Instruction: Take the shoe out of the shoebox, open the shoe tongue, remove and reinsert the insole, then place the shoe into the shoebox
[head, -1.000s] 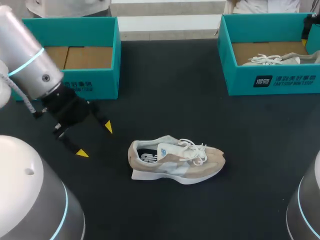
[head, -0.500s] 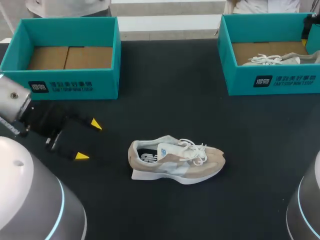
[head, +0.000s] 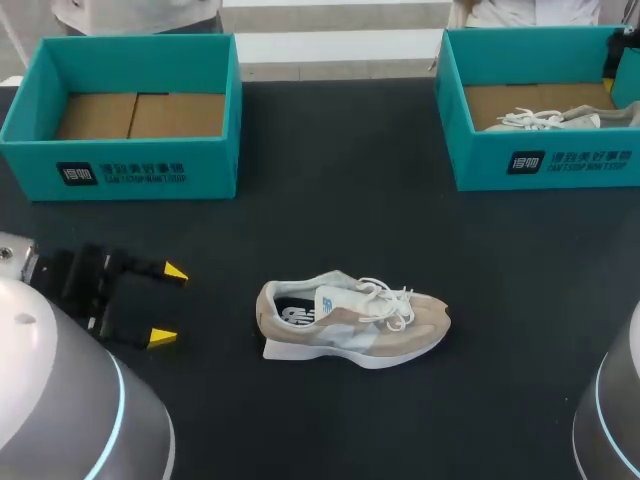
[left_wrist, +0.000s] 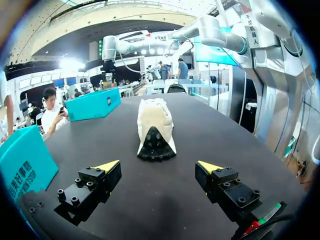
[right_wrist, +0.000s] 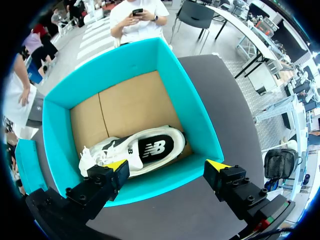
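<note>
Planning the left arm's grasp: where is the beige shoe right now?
In the head view, the beige shoe lies on the table near its middle, with its heel toward the open left gripper and apart from it.

shoe (head: 350, 325): napped beige panels like suede, woven white laces, smooth white midsole — black studded tread, rubbery-looking
shoebox at ten o'clock (head: 150, 172): matt teal card walls, raw brown cardboard floor
shoebox at two o'clock (head: 560, 160): same matt teal card
table (head: 340, 200): matt black
left gripper (head: 170, 304): matt black body, yellow tips
</note>
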